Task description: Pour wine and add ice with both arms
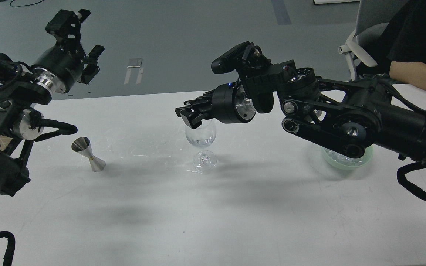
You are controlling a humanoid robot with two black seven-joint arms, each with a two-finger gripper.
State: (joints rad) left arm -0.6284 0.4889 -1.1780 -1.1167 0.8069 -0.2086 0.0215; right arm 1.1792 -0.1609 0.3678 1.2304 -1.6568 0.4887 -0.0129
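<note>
A clear wine glass [201,138] stands upright mid-table, with a little clear wine and glints low in its bowl. My right gripper [188,117] hangs right over the glass's rim, hiding the top of it. Its dark fingers lie close together, and I cannot tell whether they hold anything. A pale green bowl [350,162] of ice is mostly hidden behind my right arm. My left gripper [81,38] is open and empty, raised high at the far left, well above a steel jigger [88,154].
The white table's [213,221] far edge runs just behind the glass. A seated person [416,40] and a chair [361,48] are at the far right. My right arm spans the table's right half above the bowl.
</note>
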